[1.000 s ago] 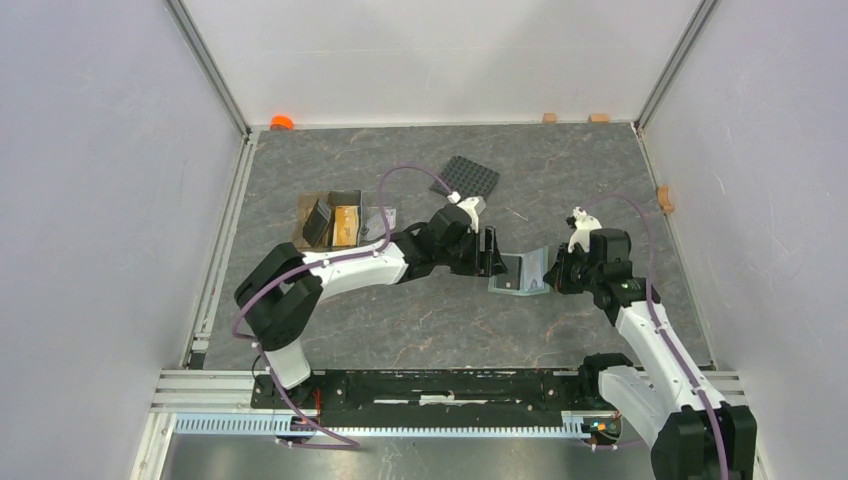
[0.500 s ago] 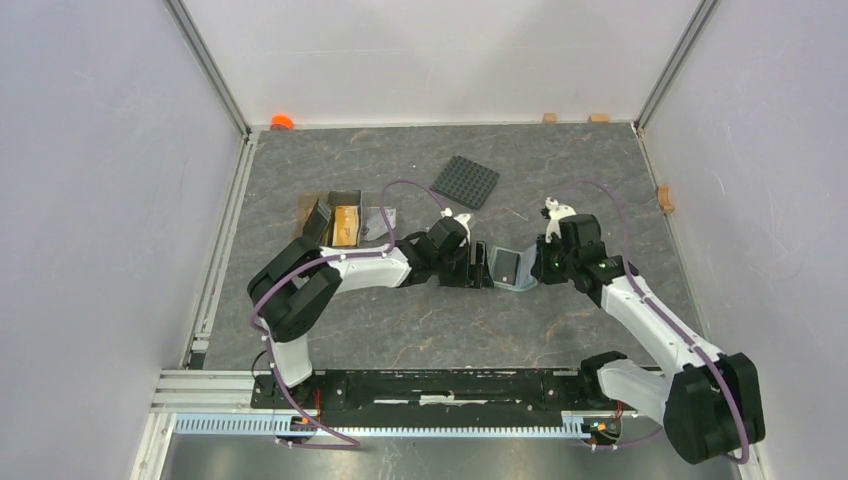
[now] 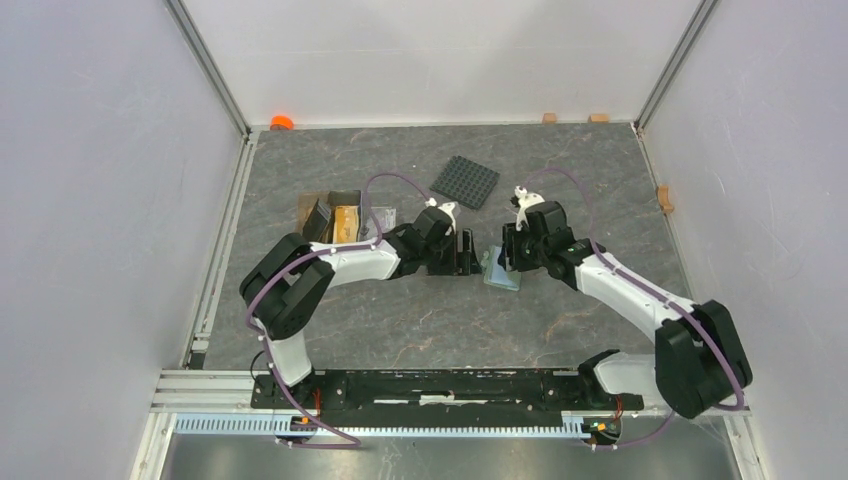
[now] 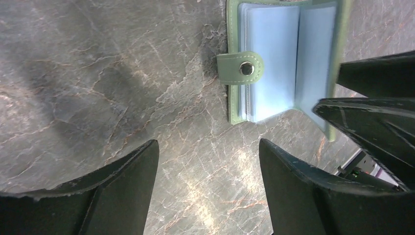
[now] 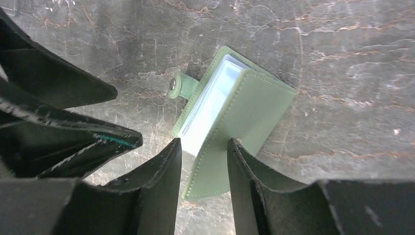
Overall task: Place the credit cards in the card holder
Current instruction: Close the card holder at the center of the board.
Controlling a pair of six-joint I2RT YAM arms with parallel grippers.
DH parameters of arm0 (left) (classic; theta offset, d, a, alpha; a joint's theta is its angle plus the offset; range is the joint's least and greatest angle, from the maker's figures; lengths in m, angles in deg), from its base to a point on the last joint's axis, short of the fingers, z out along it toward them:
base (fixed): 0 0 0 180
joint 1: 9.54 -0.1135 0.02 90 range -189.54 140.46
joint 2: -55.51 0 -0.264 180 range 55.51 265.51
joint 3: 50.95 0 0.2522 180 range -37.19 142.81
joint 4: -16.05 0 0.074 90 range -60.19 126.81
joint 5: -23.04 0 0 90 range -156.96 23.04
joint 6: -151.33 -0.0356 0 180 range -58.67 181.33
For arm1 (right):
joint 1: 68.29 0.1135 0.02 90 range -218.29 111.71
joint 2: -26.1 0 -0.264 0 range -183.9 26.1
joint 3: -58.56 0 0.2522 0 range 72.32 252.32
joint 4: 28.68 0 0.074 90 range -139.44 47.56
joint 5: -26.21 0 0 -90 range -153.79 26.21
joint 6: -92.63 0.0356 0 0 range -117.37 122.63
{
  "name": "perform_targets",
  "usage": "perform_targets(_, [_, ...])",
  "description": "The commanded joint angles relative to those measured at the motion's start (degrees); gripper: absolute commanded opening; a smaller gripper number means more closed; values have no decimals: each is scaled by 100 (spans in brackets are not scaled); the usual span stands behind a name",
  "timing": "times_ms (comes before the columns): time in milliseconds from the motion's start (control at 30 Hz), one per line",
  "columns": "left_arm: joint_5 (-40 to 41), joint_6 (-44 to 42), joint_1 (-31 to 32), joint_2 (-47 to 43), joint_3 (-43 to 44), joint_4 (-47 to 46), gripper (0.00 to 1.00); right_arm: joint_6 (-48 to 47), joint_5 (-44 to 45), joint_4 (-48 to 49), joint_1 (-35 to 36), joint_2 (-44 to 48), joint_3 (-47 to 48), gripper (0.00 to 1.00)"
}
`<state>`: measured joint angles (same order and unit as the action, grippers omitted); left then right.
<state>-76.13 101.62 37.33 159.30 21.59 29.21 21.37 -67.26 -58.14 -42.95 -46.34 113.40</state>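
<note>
At the middle of the counter (image 3: 400, 320) the card holder (image 3: 499, 270) lies open between my arms; the left gripper (image 3: 464, 254) hangs wide open, empty, just off its snap-tab edge, the right gripper (image 3: 508, 250) parted astride the raised cover; studded plate (image 3: 466, 182) well apart behind

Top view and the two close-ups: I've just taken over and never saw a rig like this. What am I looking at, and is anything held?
Two robot arms, each ending in a two-finger gripper, are bolted at the near edge of the table. The top view looks down from behind them. Each close-up comes from a camera on one wrist, with its own black fingers at the bottom. On the table lie a brown tray with credit cards, a black studded plate, and the green card holder, open with its blue pockets showing. The left gripper is open and empty beside the holder. The right gripper has its jaws apart astride the holder's raised cover, apparently not pinching it.
</note>
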Motion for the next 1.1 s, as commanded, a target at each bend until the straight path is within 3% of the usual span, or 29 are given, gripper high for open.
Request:
perform_targets(0, [58, -208, -18, -373, -192, -229, 82, 256, -208, 658, 152, -385, 64, 45])
perform_targets(133, [-72, -145, -20, -409, -335, -396, 82, 363, -495, 981, 225, -615, -18, 49])
perform_targets(267, [-230, -70, -20, -405, -334, -546, 82, 279, -611, 972, 234, -391, 67, 58])
perform_targets(467, [-437, 75, -11, -389, -282, -921, 82, 20, -3, 290, 172, 166, 378, 68])
perform_targets(833, [-626, 53, -3, -250, -18, -942, 82, -77, 434, -134, -905, 1392, -372, 61])
perform_targets(1000, [-650, 72, 6, -170, 18, -968, 82, -207, 364, -92, -1185, 1326, -704, 57])
perform_targets(1067, [-617, 46, 6, -189, 44, -968, 82, -218, -105, 106, -1181, 1214, -860, 55])
